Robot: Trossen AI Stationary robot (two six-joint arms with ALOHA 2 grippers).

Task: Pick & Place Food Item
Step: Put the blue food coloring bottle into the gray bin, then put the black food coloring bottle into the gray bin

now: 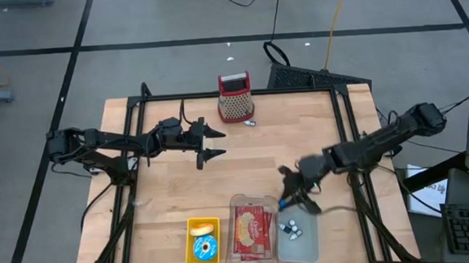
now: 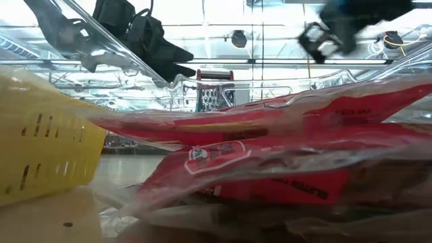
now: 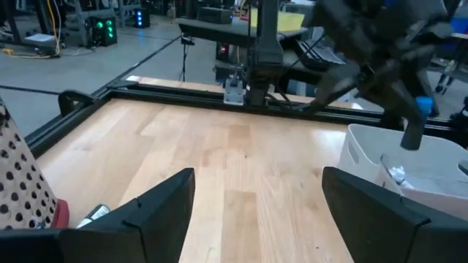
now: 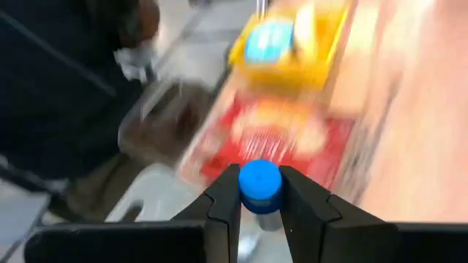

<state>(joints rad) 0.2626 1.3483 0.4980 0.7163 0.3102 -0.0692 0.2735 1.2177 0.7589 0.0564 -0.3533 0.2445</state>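
Now the right pincer (image 4: 259,191), clenched on a blue-capped bottle (image 4: 260,186), hangs over the white bin (image 1: 300,240) at the surface's near edge; the left pincer (image 1: 211,143) is released.

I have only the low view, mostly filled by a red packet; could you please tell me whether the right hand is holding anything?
Observer: Yes, the right hand is shut on a small blue-capped item.
Operator: Thank you. Where is it over the table?
Observer: From above, it is just beyond the white bin's far edge, beside the clear tray.
Operator: And the left hand?
Observer: The left hand is open and empty over bare wood.
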